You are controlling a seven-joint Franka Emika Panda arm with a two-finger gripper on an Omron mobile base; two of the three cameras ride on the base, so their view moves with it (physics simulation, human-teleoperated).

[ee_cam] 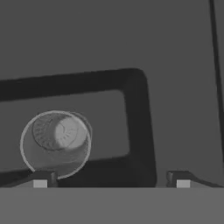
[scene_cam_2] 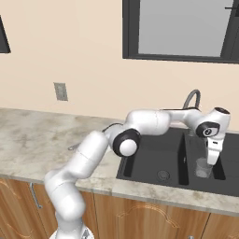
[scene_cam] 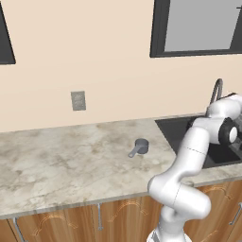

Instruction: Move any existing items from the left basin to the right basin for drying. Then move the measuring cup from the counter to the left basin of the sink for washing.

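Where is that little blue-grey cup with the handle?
The measuring cup sits on the counter, just left of the sink in the left base view.

— Where is there room?
— The left basin [scene_cam_2: 154, 161] lies open from above; the counter [scene_cam: 61, 156] is bare around the measuring cup [scene_cam: 140, 147].
— And in the way?
— The arched tap [scene_cam_2: 192, 99] behind the sink, and the pale cup [scene_cam_2: 202, 167] in the right basin [scene_cam_2: 219, 172] — probably upright.

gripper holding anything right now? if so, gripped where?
Nothing is held. The gripper is open above the right basin; the pale grey cup stands in the basin, off to one side near one fingertip, not between the jaws.
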